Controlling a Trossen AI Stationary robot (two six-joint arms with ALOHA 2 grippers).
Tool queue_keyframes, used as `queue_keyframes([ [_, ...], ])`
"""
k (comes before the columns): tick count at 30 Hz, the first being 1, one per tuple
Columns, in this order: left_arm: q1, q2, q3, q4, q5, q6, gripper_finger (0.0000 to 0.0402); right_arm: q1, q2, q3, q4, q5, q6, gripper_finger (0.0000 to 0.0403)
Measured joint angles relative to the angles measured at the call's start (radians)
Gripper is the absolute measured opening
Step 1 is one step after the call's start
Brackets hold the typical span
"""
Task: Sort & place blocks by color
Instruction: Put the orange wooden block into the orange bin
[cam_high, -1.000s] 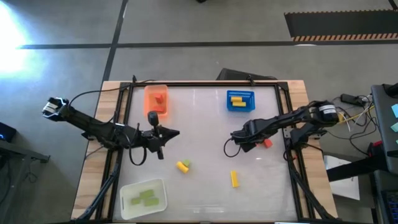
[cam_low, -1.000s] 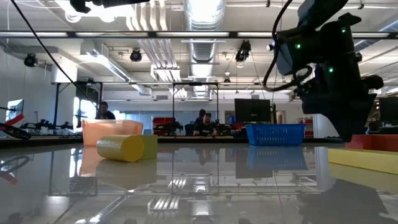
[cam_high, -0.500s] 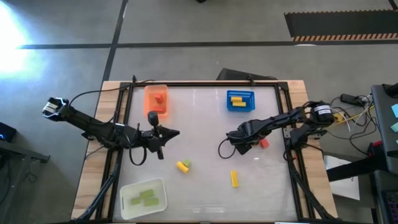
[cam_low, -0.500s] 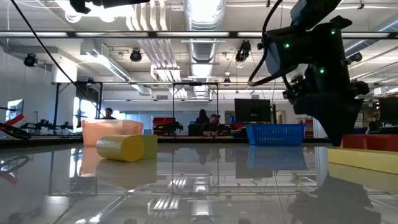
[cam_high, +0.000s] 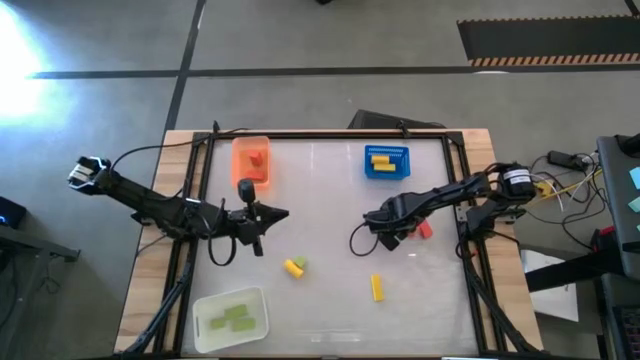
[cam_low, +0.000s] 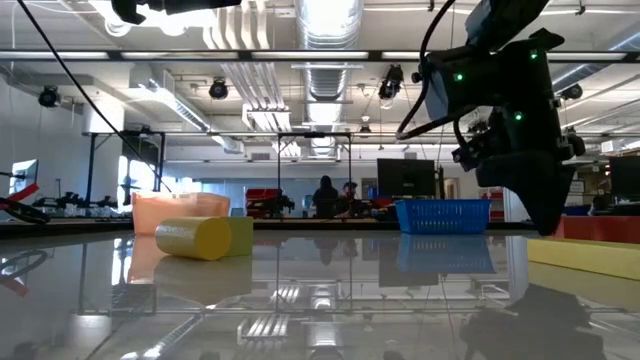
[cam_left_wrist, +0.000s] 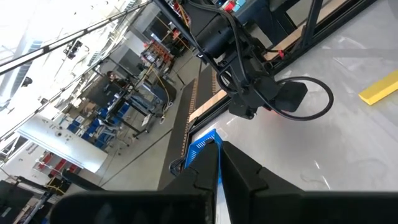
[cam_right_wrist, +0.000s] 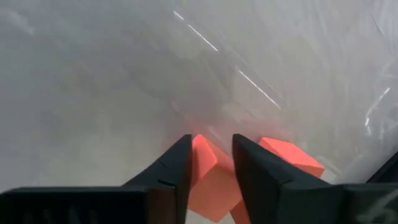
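Now the right gripper (cam_right_wrist: 211, 163) was down on the surface (cam_high: 330, 190) at the right side, jaws closing around the red block (cam_right_wrist: 208, 180) to lift it for sorting. Left gripper (cam_high: 262, 222) waited mid-left, jaws shut, empty.

table (cam_high: 330, 310): orange tray (cam_high: 251, 160), blue tray (cam_high: 386, 161), white tray (cam_high: 230, 318), loose blocks (cam_high: 294, 265).

layout around the right gripper (cam_high: 392, 238)

a block (cam_right_wrist: 211, 177) sits between its fingers (cam_right_wrist: 171, 174), on the table (cam_high: 330, 180). 1 tray (cam_high: 386, 161) lies behind it, a bar (cam_high: 377, 287) in front. far to its left: the left gripper (cam_high: 262, 216), 2 blocks (cam_high: 294, 265), and 2 more trays (cam_high: 252, 160) (cam_high: 230, 318).
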Motion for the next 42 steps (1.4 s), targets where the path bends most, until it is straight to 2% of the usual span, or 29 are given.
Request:
queue_keyframes([
  [3,0.0,0.0,0.0,0.0,0.0,0.0,0.0001,0.0,-0.01,0.0,-0.001,-0.006,-0.034,0.0089],
  [6,0.0,0.0,0.0,0.0,0.0,0.0,0.0001,-0.005,-0.013,0.0,-0.003,-0.038,-0.066,0.0101],
  [17,0.0,0.0,0.0,0.001,0.0,0.0,0.0001,-0.005,-0.075,0.0,-0.047,-0.056,-0.407,0.0231],
  [22,0.0,0.0,0.0,-0.001,0.001,0.0,0.0001,0.013,-0.111,0.0,-0.079,-0.107,-0.578,0.0266],
  [30,0.0,0.0,0.0,-0.002,0.001,0.0,0.0001,0.047,-0.115,-0.004,-0.076,-0.129,-0.607,0.0259],
  [42,0.0,0.0,-0.001,-0.002,0.001,0.0,0.0001,0.059,-0.08,-0.08,-0.04,-0.04,-0.738,0.0241],
])
